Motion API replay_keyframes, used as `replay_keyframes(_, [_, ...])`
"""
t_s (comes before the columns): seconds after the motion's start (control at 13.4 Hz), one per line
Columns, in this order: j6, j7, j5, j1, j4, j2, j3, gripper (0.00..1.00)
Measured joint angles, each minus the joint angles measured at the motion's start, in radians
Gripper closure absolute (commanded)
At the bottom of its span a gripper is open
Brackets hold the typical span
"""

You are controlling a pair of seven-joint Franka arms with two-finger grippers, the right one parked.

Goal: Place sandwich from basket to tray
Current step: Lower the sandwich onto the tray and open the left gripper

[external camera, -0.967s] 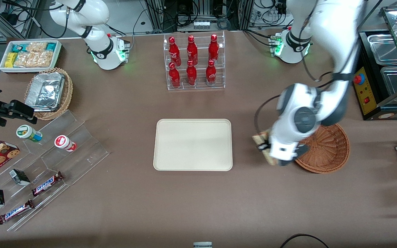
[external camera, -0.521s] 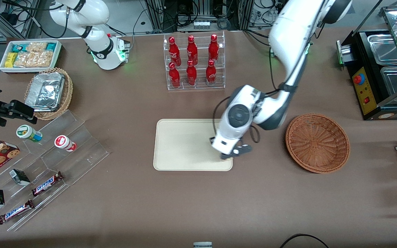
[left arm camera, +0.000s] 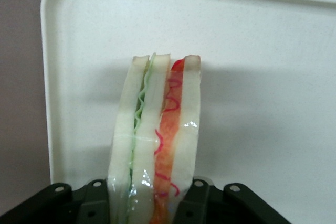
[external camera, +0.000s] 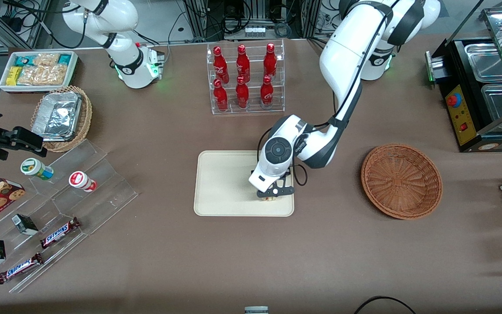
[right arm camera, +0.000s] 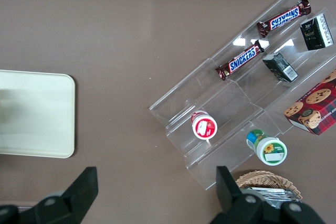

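We have moved the pincer (external camera: 272,195), gripping the sandwich (left arm camera: 156,145), from the basket (external camera: 401,180) to above the tray (external camera: 225,183); release remains.

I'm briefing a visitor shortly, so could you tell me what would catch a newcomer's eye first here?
First, the gripper over the cream tray, shut on the sandwich, whose green and red filling shows. Next, the rack of red bottles, farther from the front camera than the tray, and the empty wicker basket beside the tray.
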Motion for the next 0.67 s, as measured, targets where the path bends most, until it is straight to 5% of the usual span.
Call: replay_keyframes(0.67, [0.0,0.024,-0.002,0.002,0.003,0.014,0.005,0.34])
